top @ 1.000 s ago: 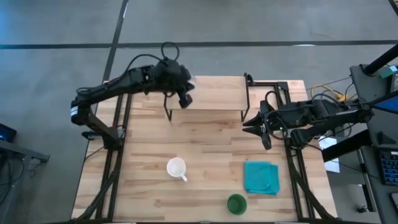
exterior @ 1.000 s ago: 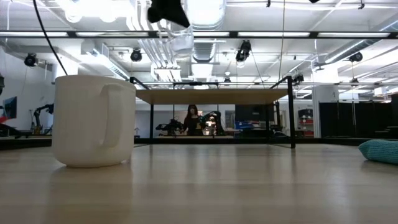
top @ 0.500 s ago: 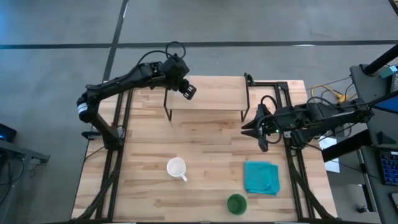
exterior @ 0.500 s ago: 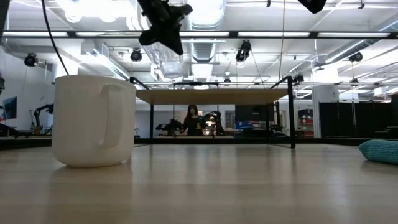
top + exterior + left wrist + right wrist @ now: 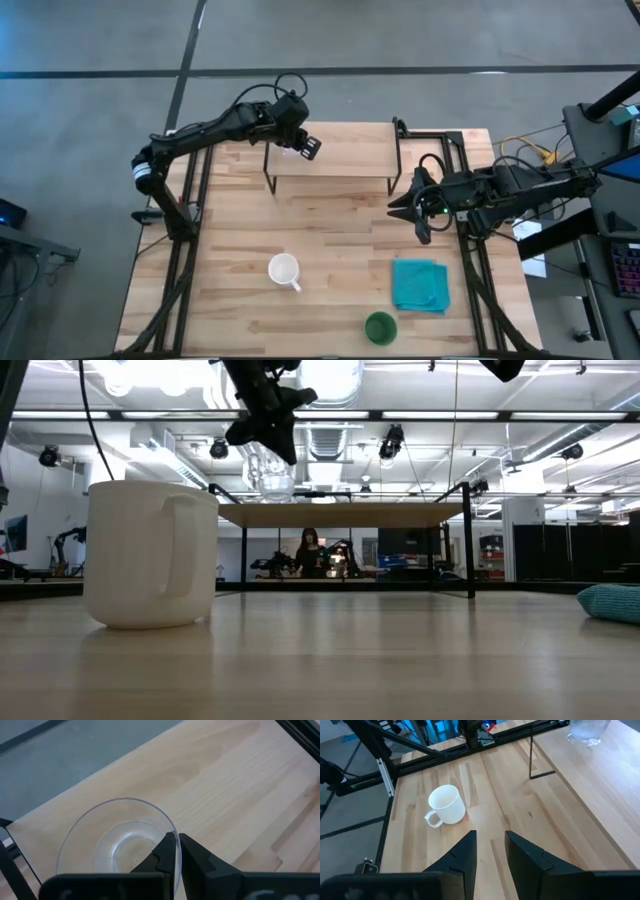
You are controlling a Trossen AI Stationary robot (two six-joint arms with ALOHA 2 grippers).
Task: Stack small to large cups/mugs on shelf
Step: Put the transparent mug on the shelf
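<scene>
The small clear glass cup (image 5: 117,845) is at the left far end of the low wooden shelf (image 5: 340,155), and my left gripper (image 5: 177,840) is shut on it from above. The cup also shows in the low view (image 5: 268,478) and the right wrist view (image 5: 587,731). The white handled mug (image 5: 284,270) stands upright on the tabletop, near centre-left. The green cup (image 5: 380,327) stands at the near edge. My right gripper (image 5: 408,205) hovers open and empty just right of the shelf. My left gripper pinches the glass cup's rim (image 5: 172,827), one finger (image 5: 165,852) inside the cup and the other (image 5: 196,854) outside its wall. The fingers come from above, pointing down at a slant. The cup is upright, with its base on or just above the shelf board (image 5: 600,785).
A teal folded cloth (image 5: 420,285) lies at the near right, beside the green cup. The shelf stands on thin black legs (image 5: 270,180) at the table's far side. The rest of the shelf top (image 5: 215,780) to the right of the glass is bare.
My left gripper has come down toward the shelf's left end with the glass cup, tipping as it went. The cup has dropped from well above the shelf to the shelf board and is upright. My right gripper has lowered slightly.
</scene>
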